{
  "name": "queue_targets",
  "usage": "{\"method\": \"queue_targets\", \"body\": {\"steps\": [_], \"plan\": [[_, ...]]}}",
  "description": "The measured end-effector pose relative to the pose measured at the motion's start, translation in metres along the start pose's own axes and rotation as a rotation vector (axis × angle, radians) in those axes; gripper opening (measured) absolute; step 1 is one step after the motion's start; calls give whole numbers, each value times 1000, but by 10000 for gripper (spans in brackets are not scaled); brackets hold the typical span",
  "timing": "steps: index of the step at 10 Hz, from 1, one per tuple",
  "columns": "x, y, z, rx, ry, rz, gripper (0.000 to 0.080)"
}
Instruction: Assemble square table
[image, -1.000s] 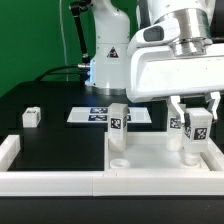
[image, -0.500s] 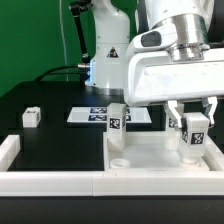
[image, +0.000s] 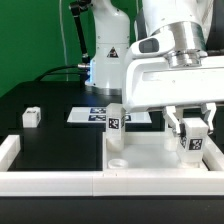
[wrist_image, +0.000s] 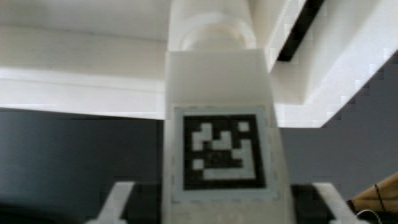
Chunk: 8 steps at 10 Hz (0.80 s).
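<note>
White plastic is filling the lower part of the exterior view, where the square panel (image: 150, 152) is lying flat on the black table (image: 50, 140) toward the exterior view's right, just behind the low border rail (image: 50, 181). The gripper (image: 196, 132) is hanging over the panel's front corner on that side, its two fingers clamping a tagged leg (image: 197, 145) upright between them. That leg's lower end is reaching down to the panel's corner, though whether it is seated there cannot be told. In the wrist view the same leg (wrist_image: 221, 120) is running straight away from the camera, tag facing the lens, with the white fingers (wrist_image: 134, 205) pressing against both of its sides. A second leg (image: 117, 119) is standing upright at the panel's back corner on the exterior view's left, and an open round socket (image: 118, 160) is showing at the front corner on that side. A third leg (image: 32, 116) is lying loose on the table, well apart, beside the marker board (image: 92, 115).
</note>
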<state>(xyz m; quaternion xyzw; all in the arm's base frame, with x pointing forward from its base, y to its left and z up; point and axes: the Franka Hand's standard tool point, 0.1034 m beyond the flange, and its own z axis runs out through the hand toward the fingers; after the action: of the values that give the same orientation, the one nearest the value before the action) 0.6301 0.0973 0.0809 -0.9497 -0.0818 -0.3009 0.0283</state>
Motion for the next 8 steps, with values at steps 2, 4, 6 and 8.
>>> {"method": "queue_targets", "body": {"steps": [2, 4, 6, 8], "plan": [[0, 0, 0, 0, 1, 0, 290], [-1, 0, 0, 0, 0, 0, 574], [-1, 0, 1, 0, 0, 0, 634], [-1, 0, 1, 0, -1, 0, 645]]}}
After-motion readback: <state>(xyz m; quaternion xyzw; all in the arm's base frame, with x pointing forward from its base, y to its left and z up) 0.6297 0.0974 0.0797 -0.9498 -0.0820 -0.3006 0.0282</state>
